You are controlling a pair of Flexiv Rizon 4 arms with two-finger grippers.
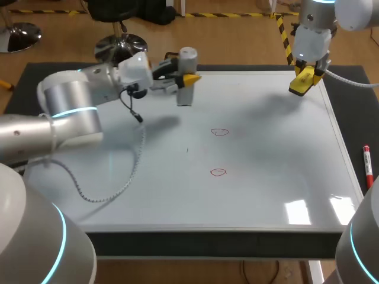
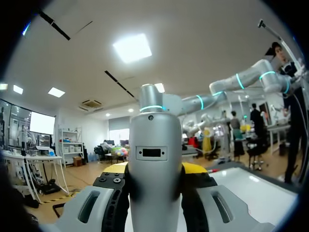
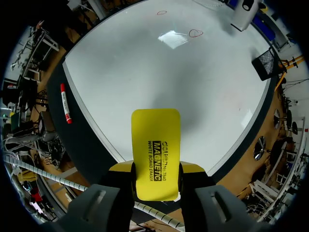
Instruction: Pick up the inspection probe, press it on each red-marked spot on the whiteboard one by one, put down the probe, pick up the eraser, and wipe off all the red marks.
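The grey cylindrical inspection probe (image 1: pixel 186 89) is held upright in the air above the back of the whiteboard (image 1: pixel 266 177), with my left gripper (image 1: pixel 188 78) shut on it from the left. In the left wrist view the probe (image 2: pixel 153 130) fills the gap between the fingers of that gripper (image 2: pixel 154 170). My right gripper (image 1: pixel 305 80) hangs above the board's back right corner, shut on the yellow eraser (image 1: pixel 299 86). Seen from the right wrist, the eraser (image 3: pixel 155 140) sticks out ahead of the gripper (image 3: pixel 155 169). Two red marks (image 1: pixel 219 132) (image 1: pixel 218 172) lie mid-board.
A red marker (image 1: pixel 367 165) lies on the dark mat right of the whiteboard, also in the right wrist view as the marker (image 3: pixel 65 104). The dark mat (image 1: pixel 35 71) surrounds the board. Cables hang from my left arm over the board's left part.
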